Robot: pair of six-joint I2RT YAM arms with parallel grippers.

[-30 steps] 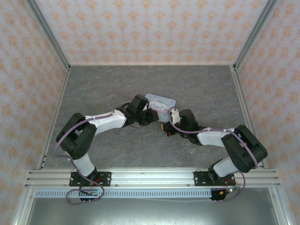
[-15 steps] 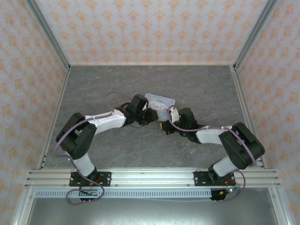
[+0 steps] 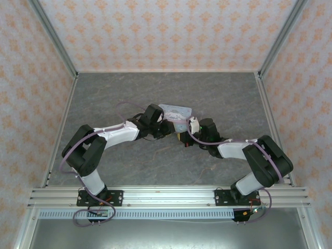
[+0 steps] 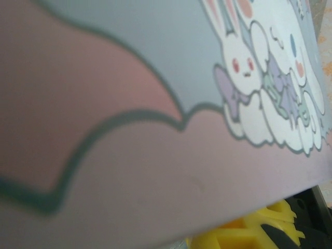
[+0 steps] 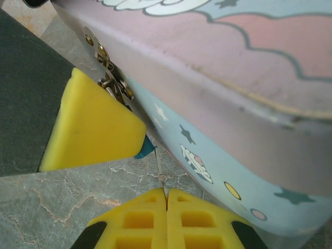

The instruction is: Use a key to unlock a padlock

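Pinching the key [image 5: 161, 175] between the closed pads of the right hand [image 5: 166, 196], low centre of the right wrist view. Pointing its thin tip up toward the padlock [image 5: 146, 150], just short of it or barely touching; too fine to say. Can make out no more than a teal corner of that padlock, mid-frame, tucked behind a yellow finger [image 5: 88, 124] of the left hand [image 3: 166, 126], just below the hasp [image 5: 110, 72] on the tin [image 5: 249, 78] and close above the bench [image 5: 67, 207].

Cannot tell whether that left hand is clamped on the padlock, pressed to the tin, or standing apart, with one finger in sight and its partner hidden.

Risks, by judgement:
- Could bend or twist so thin a key if pushed off-axis.
- Could let it slide in the pads, gripped by so little.
- Could miss the keyhole, hidden behind the finger, and skate off the padlock's face.
- Could swing the padlock on the hasp if not steadied, spoiling the line-up.
- Could nudge the tin with either arm, crowded so near it at centre of the top view.

Hard to read: keyhole and shackle covered, the key's bow buried between the pads. Left wrist view blurred, pressed up against the tin's cartoon lid, with a scrap of yellow finger at lower right.
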